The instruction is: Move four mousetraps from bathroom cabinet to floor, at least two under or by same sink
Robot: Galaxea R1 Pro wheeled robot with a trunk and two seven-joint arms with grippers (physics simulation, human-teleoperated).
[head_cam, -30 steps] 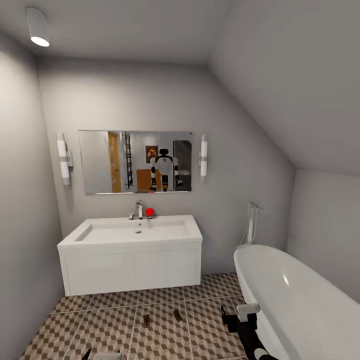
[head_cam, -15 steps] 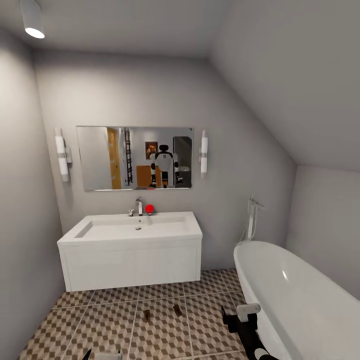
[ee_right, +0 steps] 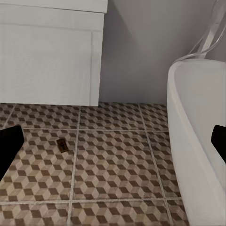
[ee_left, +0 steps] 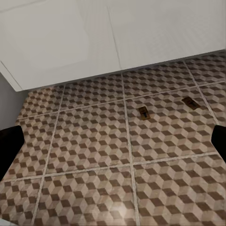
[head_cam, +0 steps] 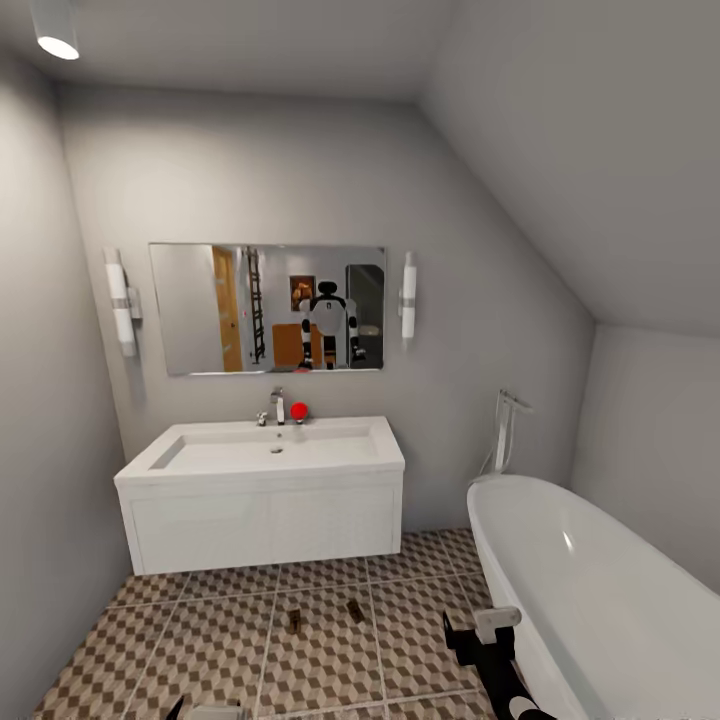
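we face the sink (head_cam: pixel 262 470) across the floor (head_cam: pixel 200 650), with the tub (head_cam: pixel 600 590) at our right. two traps (head_cam: pixel 294 621) (head_cam: pixel 355 611) lie flat on the tiles just in front of the sink, near each other but apart, neither under it.

the main risk, as we judge it, is the base: the traps sit low and close ahead, so rolling forward could run over or scatter them. our right arm hangs beside the tub rim and could clip it in a turn.

the head view gives the room ahead, and the mirror (head_cam: pixel 268 310) reflects the cabinet (head_cam: pixel 290 345) behind us. the left wrist view shows both traps (ee_left: pixel 143 112) (ee_left: pixel 189 102); the right wrist view shows one (ee_right: pixel 62 144).

both grippers' fingers (ee_left: pixel 9 148) (ee_right: pixel 8 143) stand wide apart with nothing between them.
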